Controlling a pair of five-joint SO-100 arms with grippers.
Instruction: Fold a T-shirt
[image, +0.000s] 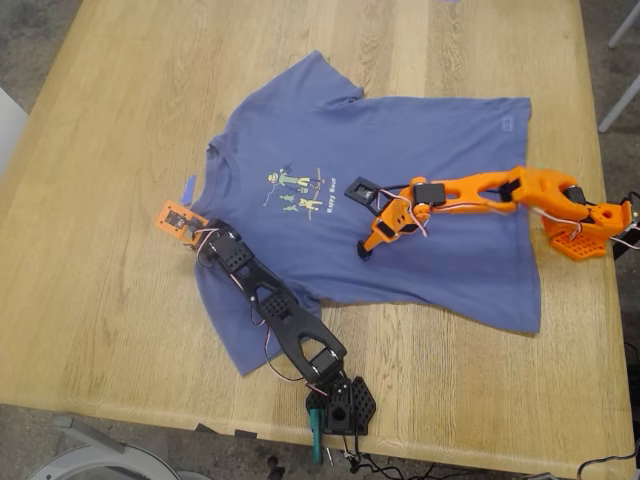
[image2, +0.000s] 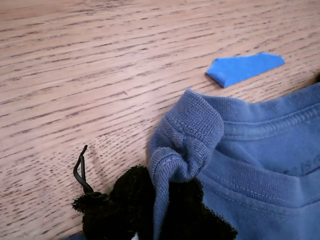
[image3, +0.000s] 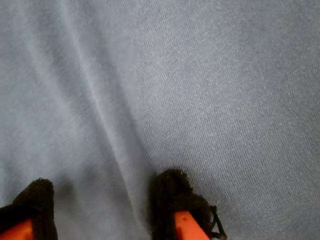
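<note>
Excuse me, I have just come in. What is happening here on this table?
Two small robot arms are working on a blue T-shirt spread flat on a wooden table. My first gripper, on the black arm, has pinched the shirt's collar into a bunch, close to a small blue scrap. My second gripper, on the orange arm, is open and pressed on the middle of the shirt. No fold has been made yet.

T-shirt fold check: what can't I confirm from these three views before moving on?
- T-shirt lower sleeve: exterior view, the black arm covers it.
- Chest print text: exterior view, too small.
- My first gripper: first wrist view, frame edge cuts it off.
- My second gripper: second wrist view, only fingertips show.
</note>
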